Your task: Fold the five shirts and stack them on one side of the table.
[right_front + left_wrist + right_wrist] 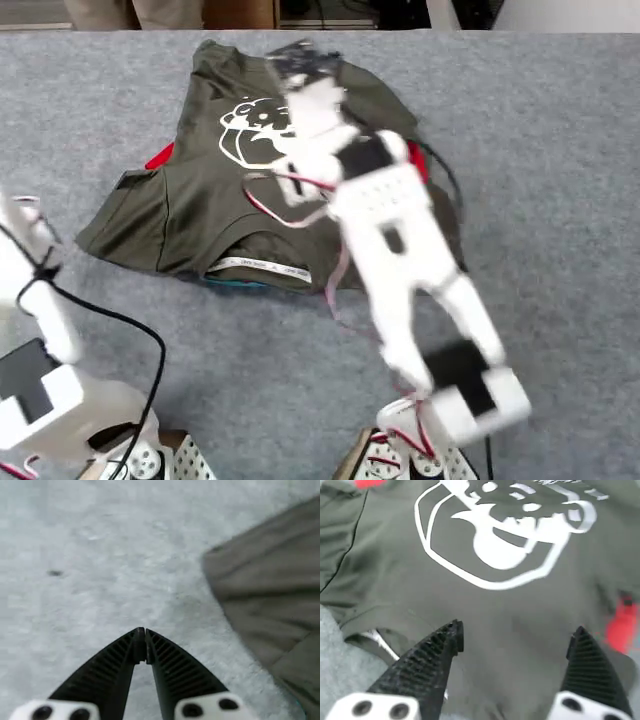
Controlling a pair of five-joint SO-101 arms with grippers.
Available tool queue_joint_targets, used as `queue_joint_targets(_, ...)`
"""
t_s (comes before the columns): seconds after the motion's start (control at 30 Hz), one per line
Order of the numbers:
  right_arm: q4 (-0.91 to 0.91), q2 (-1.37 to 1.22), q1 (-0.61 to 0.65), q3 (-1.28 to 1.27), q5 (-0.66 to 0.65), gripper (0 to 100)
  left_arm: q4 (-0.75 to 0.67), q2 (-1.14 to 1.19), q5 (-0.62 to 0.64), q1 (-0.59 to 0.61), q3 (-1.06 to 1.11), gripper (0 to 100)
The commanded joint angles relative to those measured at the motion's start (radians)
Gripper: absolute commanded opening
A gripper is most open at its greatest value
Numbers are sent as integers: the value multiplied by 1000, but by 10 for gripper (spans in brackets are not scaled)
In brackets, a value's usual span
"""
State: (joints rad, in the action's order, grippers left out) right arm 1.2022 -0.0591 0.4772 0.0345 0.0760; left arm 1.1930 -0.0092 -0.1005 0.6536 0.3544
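Lying spread on the grey counter point(560, 150), toward its far side and a little left of centre, is an olive-green shirt point(190, 215). It rests on top of other garments: a red shirt point(160, 156) peeks out at its left edge and again beside the right arm, and a sliver of teal cloth point(235, 283) shows under the near hem.

The right arm point(400, 230), white and blurred, stretches from the near edge of the counter out over the olive shirt. In the right wrist view the right gripper point(517, 630) is spread wide, its two black ribbed fingers point(432, 655) well apart with nothing between them, poised well above the shirt below the printed design. The tips do not touch the cloth.

The left arm point(40, 300) stands at the left edge of the counter, apart from the pile. In the left wrist view the left gripper point(141, 636) has its tips pressed together and holds nothing. It points at bare counter, with a corner of the olive shirt near it to one side.

The shirt's chest carries a large white graphic point(255, 130), a cartoon-like figure inside a rounded outline. A narrow white strip point(258, 266) runs along the neck opening at the near side; its print is too small to read.
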Motion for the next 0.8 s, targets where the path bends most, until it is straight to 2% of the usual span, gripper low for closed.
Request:
queue_joint_targets(0.0, 5, -211, 27, 199, 51, 337, -133, -16, 66, -69, 106, 24)
queue_joint_targets(0.23, 75, -542, 22, 472, 97, 336, -319, -10, 137, -95, 212, 24)
queue_joint_targets(0.57, 466, -771, 8, 949, 89, 324, -328, -8, 137, -95, 213, 23)
queue_joint_targets(0.63, 502, -794, -7, 1033, 89, 270, -327, -8, 137, -95, 213, 23)
queue_joint_targets(0.77, 506, -858, -47, 1129, 83, 90, -325, -8, 137, -95, 213, 22)
